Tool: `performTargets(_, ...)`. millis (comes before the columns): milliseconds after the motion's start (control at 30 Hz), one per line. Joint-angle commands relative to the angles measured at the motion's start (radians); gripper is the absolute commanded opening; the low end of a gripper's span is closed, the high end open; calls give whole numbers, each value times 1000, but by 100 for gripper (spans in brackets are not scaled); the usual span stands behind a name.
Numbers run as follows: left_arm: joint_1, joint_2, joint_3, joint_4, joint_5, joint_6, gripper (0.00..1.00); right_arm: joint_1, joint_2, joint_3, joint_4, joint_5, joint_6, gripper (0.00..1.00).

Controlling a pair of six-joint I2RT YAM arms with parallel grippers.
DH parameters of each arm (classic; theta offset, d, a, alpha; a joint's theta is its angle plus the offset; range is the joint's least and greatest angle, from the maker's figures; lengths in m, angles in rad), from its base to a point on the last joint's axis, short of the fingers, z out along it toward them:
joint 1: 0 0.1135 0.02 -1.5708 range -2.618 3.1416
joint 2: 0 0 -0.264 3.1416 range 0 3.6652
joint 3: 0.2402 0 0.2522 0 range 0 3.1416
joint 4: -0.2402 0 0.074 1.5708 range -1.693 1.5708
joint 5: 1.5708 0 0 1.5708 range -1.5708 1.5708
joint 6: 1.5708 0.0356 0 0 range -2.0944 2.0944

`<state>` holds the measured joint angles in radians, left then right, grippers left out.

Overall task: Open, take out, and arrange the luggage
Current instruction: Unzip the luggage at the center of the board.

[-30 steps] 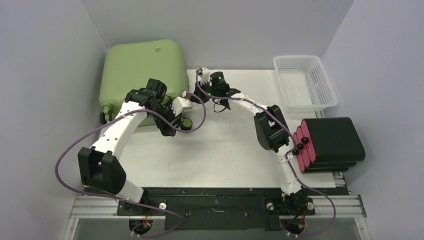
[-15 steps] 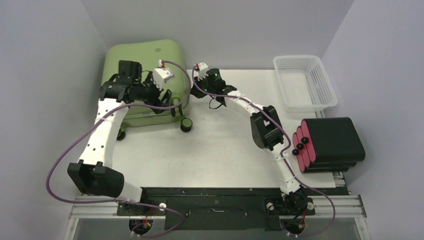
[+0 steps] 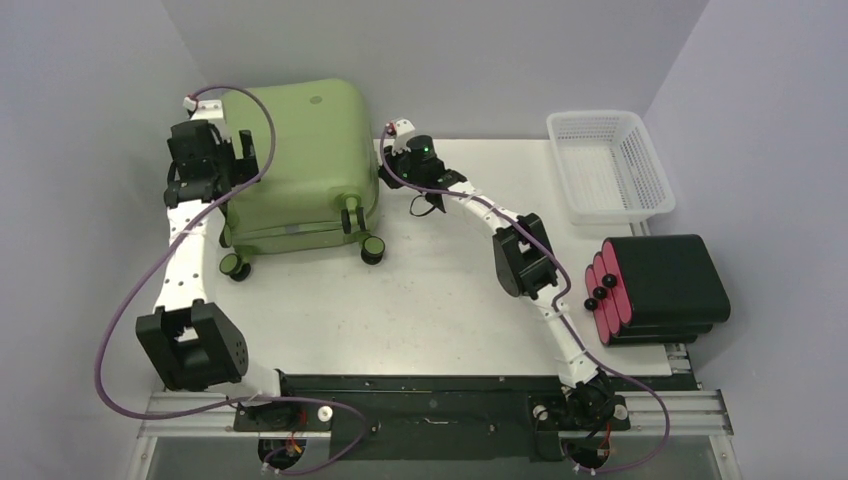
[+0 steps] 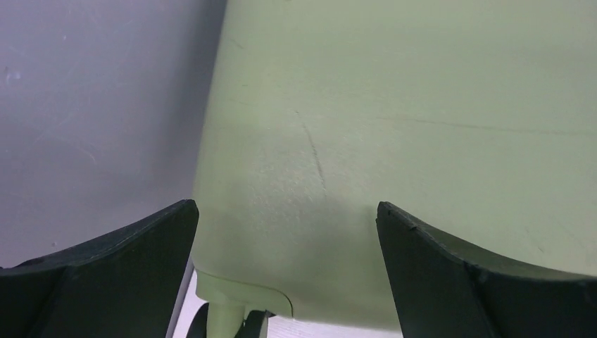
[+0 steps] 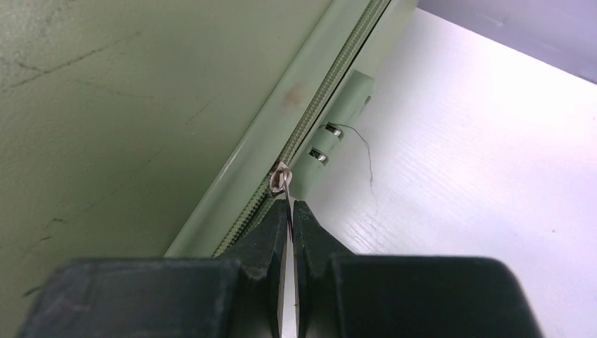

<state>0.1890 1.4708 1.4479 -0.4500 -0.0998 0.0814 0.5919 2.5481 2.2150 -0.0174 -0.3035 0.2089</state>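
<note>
Nearest, toward the right edge of the counter (image 3: 440, 300): black case (image 3: 670, 285) with a pink-red side, lying flat, close in front of the white basket. Farther in, on the left half: the luggage (image 3: 300, 140), olive green, both shell halves closed together. Lies with its black wheels (image 3: 372, 248) turned toward the near edge and its far end close to the back wall. Fills most of both wrist views. At its left flank, next to the side wall: left pincer (image 4: 284, 211), spread wide. Grips nothing. Points at the pale green shell, framed between two dark fingers (image 4: 141, 260); touching or not, cannot tell. At the right flank of the luggage: right pincer (image 5: 291, 211), clamped fully together. Pinches the thin tab of the zipper pull (image 5: 279, 179), right on the zip line along the seam between the shell halves, low over the white counter. Farthest, at the back right corner: white mesh basket (image 3: 610, 165), upright, well apart from the luggage and just beyond the black case.
</note>
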Motion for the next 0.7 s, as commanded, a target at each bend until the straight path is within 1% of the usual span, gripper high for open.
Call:
performTargets(0, 15, 52, 21, 136, -134, -141, 97, -61, 0, 79, 110, 147, 21, 0)
performTargets(33, 15, 59, 24, 139, -137, -146, 100, -63, 1, 83, 107, 136, 28, 0)
performTargets(67, 16, 81, 38, 137, -155, -163, 97, -64, 2, 90, 104, 131, 29, 0)
performTargets(167, 30, 144, 120, 98, -196, -198, 96, -65, 1, 93, 95, 108, 38, 0)
performTargets(267, 74, 234, 179, 62, -192, -251, 96, -66, -6, 80, 100, 98, 43, 0)
performTargets(333, 104, 281, 210, 66, -163, -276, 96, -66, -8, 71, 106, 96, 45, 0)
performTargets(533, 161, 430, 289, 117, 12, -295, 96, -66, 5, 82, 121, 113, 68, 0)
performTargets(633, 169, 499, 313, 141, 174, -282, 96, -64, 22, 107, 122, 117, 73, 0)
performTargets(667, 169, 507, 312, 161, 203, -281, 96, -64, 24, 112, 124, 116, 74, 0)
